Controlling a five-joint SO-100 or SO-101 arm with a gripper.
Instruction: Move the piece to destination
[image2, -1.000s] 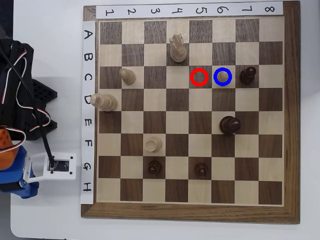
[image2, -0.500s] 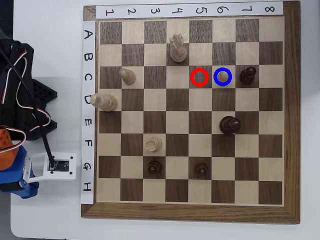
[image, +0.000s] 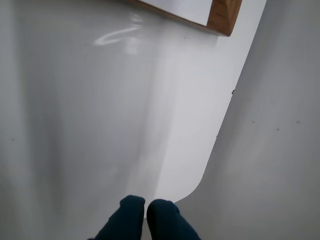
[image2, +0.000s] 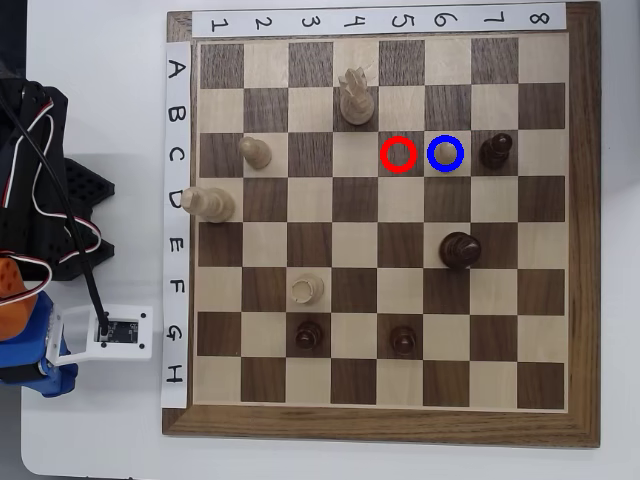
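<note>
In the overhead view the piece (image2: 445, 154), a small pale pawn with a round head, stands inside the blue ring that marks the destination (image2: 445, 137), a light square in row C, column 6. The red ring (image2: 398, 154) on the dark square to its left holds nothing. In the wrist view my gripper (image: 146, 209) shows as two dark blue fingertips pressed together and empty, low over the white table, away from the board. My arm (image2: 30, 330) sits at the left edge of the overhead view, off the board.
The wooden chessboard (image2: 585, 240) also carries a pale pawn (image2: 255, 152), a taller pale piece (image2: 208, 203), a tall crowned pale piece (image2: 352, 95), a pale rook (image2: 307, 290) and several dark pieces (image2: 459, 249). A board corner (image: 225, 15) shows at the top of the wrist view.
</note>
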